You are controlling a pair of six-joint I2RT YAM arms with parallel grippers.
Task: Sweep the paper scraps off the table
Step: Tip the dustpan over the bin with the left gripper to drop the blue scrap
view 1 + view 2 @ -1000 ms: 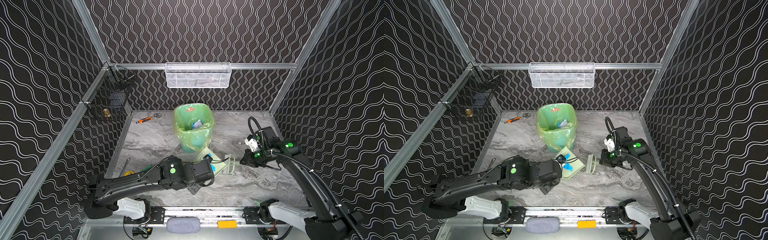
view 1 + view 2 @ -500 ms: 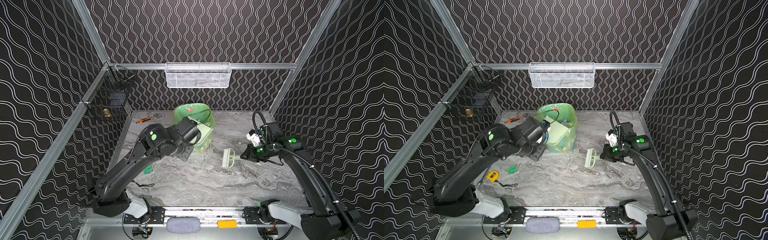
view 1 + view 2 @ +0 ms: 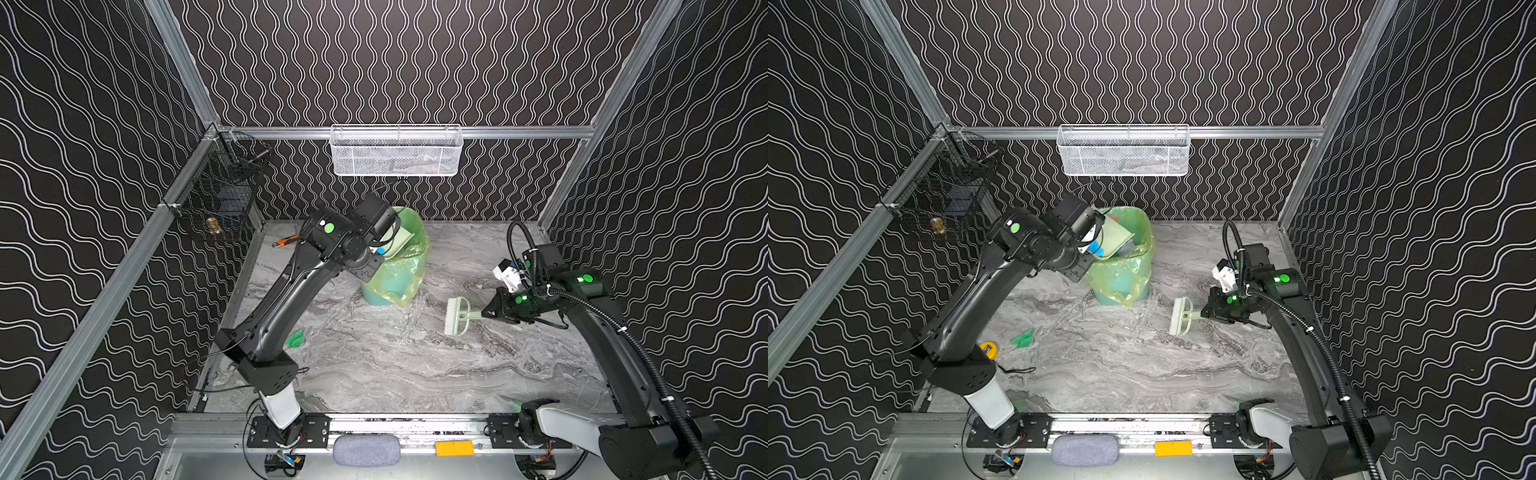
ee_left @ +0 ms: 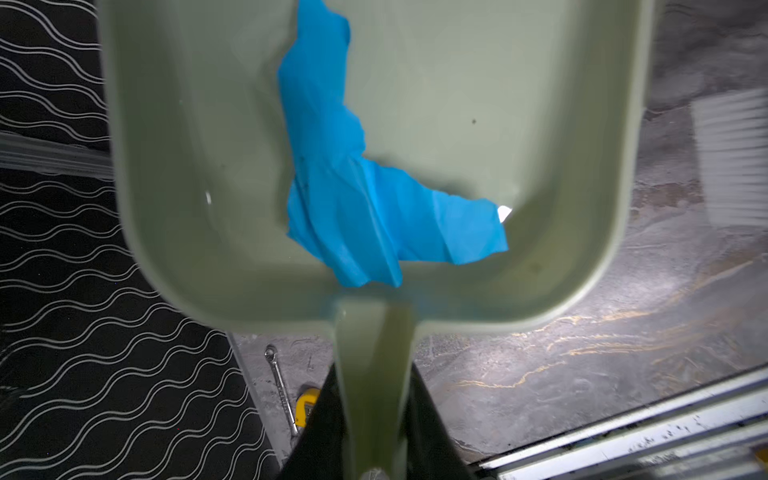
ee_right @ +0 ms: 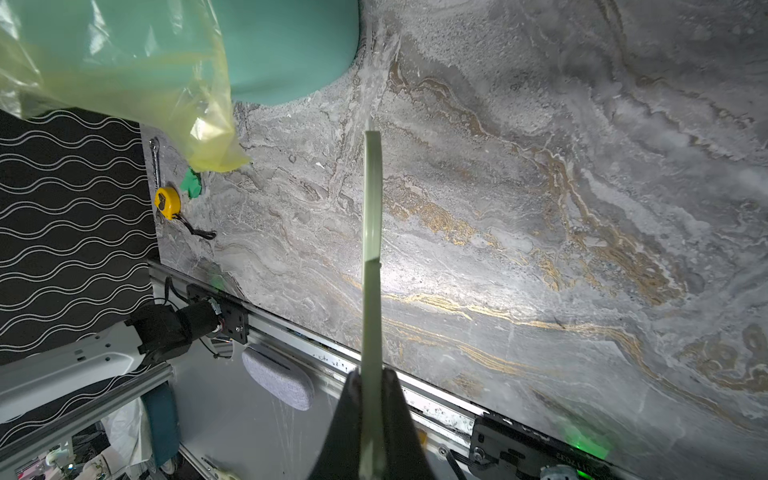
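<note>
Clamped in the left gripper (image 4: 374, 415): the handle of a pale green plastic dustpan (image 4: 478, 104), at the mouth of the teal bin lined with a yellow-green bag (image 3: 401, 266). Inside the pan, one crumpled bright blue paper scrap (image 4: 345, 187), lodged against the back wall by the handle. Out on the grey marble-veined table (image 3: 415, 374), one crumpled green paper scrap (image 3: 1022, 338), just beside the yellow tape measure (image 3: 988, 350). Pinched shut in the right gripper (image 5: 371, 390): the stem of a pale green white-bristled hand brush (image 3: 456, 318), well apart from that scrap. Featherweight, limp, likely to flutter or cling (no sense pinching either piece). Better nudged slowly with bristles over the pan lip; steeper tipping probably needed to shed the blue one.
</note>
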